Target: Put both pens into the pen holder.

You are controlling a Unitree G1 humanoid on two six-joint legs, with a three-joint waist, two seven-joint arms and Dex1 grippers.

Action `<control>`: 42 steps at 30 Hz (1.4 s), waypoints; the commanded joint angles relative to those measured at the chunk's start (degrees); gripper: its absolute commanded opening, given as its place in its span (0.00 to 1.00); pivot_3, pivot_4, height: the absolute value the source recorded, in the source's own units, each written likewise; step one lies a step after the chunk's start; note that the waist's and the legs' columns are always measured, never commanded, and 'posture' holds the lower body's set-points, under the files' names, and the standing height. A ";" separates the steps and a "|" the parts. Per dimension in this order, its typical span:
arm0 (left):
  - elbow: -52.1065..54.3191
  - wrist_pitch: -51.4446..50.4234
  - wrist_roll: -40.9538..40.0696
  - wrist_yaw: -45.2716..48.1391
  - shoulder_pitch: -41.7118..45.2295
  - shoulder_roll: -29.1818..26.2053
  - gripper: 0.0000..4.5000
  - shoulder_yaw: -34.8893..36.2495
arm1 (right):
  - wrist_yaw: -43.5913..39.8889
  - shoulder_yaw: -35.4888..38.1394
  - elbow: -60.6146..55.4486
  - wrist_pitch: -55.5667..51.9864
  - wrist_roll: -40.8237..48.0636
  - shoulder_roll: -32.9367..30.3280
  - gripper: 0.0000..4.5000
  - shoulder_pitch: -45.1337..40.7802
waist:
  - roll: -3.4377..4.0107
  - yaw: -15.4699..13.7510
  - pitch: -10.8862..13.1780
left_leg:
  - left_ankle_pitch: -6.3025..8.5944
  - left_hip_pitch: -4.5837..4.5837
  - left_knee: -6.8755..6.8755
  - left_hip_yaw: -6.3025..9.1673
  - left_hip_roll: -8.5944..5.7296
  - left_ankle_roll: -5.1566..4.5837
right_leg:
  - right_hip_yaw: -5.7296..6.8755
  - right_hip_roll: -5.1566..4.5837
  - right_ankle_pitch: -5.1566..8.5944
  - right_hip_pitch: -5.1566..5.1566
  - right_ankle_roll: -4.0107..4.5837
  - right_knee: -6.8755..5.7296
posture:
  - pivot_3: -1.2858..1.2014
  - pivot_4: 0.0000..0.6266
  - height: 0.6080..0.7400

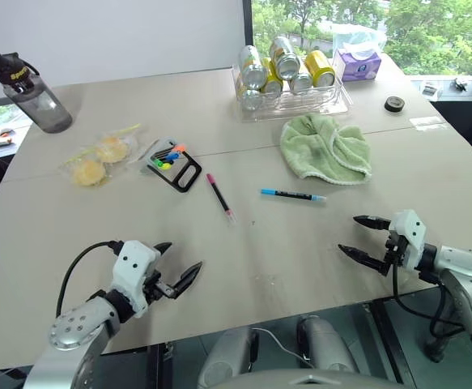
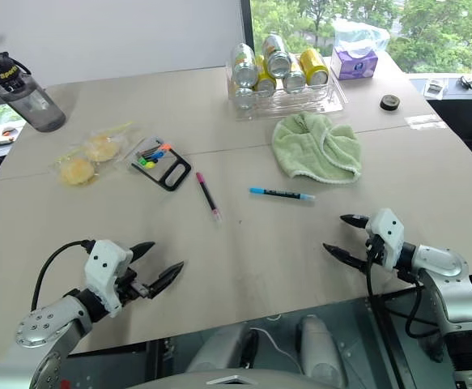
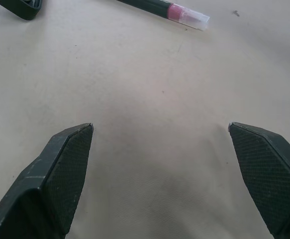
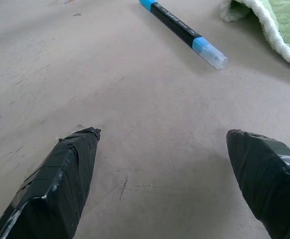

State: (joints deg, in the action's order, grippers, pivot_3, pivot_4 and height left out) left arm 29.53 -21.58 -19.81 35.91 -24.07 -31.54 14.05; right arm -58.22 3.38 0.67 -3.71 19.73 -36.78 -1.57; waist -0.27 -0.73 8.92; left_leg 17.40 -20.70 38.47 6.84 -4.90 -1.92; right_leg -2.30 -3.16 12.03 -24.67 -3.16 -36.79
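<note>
Both pens lie loose mid-counter (image 1: 74, 105): the pink pen (image 1: 219, 197) at 5 o'clock of the pen holder (image 1: 176, 164), the blue pen (image 1: 293, 195) further right. The left claw (image 1: 173, 274) and right claw (image 1: 364, 237) gape wide and empty, each facing its nearer pen, likely to share the pickups.

Beige table (image 1: 300, 251) — pink pen (image 1: 219, 197), blue pen (image 1: 292, 194), pen holder (image 1: 175, 166), green towel (image 1: 326, 147)

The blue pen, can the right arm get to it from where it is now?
Probably yes. The right gripper is open and empty, the blue pen lies flat on bare table ahead of it, and nothing sits between them; the green towel lies beyond the pen.
</note>
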 commanded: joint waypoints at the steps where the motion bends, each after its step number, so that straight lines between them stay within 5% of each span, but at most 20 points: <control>1: 1.78 1.55 0.18 0.01 -0.04 -0.11 1.00 0.15 | -0.92 1.01 -2.39 -0.57 1.40 -0.80 0.98 -0.38 | 0.00 0.00 0.00 | 0.00 0.00 0.00 0.00 0.00 0.00 | 0.00 0.00 0.00 0.00 0.00 0.00 | 0.52 0.24 0.99; 26: 2.30 1.65 -1.20 0.42 2.12 -0.31 1.00 0.61 | 4.05 2.03 -3.27 -4.86 2.39 1.27 0.98 -6.71 | 0.00 0.05 0.00 | 0.00 0.00 0.00 -0.01 0.00 0.00 | 0.00 0.00 0.00 0.00 0.00 0.00 | 0.52 0.24 0.99; 32: 1.95 -0.65 -13.03 4.81 12.27 -2.75 1.00 5.67 | 18.00 -1.80 6.10 -4.71 -7.95 7.16 0.98 -22.08 | 0.00 0.08 0.00 | -0.05 0.01 0.01 0.01 0.00 0.08 | 0.10 0.03 -0.04 -0.02 0.05 -0.04 | 0.52 0.24 0.99; 42: 4.14 -10.00 -22.67 9.39 21.92 -12.86 1.00 7.51 | 30.01 -6.69 49.19 -6.27 -18.98 17.16 0.98 -54.65 | -0.02 1.80 0.03 | -0.07 -0.15 -0.20 -0.06 -0.01 0.09 | 0.01 0.07 -0.07 -0.30 0.10 0.04 | 0.52 0.24 0.99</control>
State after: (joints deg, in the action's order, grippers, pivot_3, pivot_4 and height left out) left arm 31.11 -29.91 -40.17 44.26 -2.56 -42.41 19.15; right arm -29.69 -2.92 43.41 -9.77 2.48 -19.87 -53.51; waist -0.29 1.07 8.94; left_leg 17.33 -20.90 38.25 6.79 -4.90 -1.83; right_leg -2.29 -3.09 11.97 -25.04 -3.05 -36.75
